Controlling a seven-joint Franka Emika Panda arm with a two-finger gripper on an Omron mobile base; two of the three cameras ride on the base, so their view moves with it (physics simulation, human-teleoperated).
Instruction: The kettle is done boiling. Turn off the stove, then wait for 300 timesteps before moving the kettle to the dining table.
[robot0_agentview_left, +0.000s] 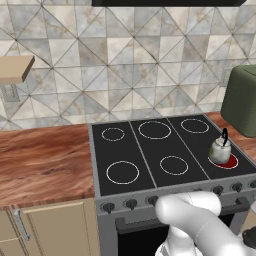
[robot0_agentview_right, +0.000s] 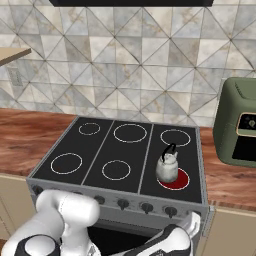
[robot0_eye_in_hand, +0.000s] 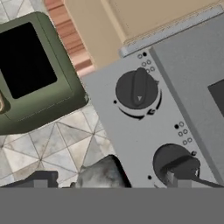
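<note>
facing stove (robot0_eye_in_hand: 175, 87) knobs, fingers (robot0_eye_in_hand: 175, 177) touching one (kettle (robot0_eye_in_hand: 103, 175) beside)

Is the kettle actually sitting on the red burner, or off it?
Touching. In the right base view the kettle sits on the glowing red burner ring of the stove, its base overlapping the ring's left part.

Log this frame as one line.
stage: stove-off | burner under kettle: red | gripper: at stove knobs, grip unclear

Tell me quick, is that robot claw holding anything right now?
Two-finger gripper: open, holding nothing; one fingertip is by a dark round knob on the grey steel stove front.
</note>
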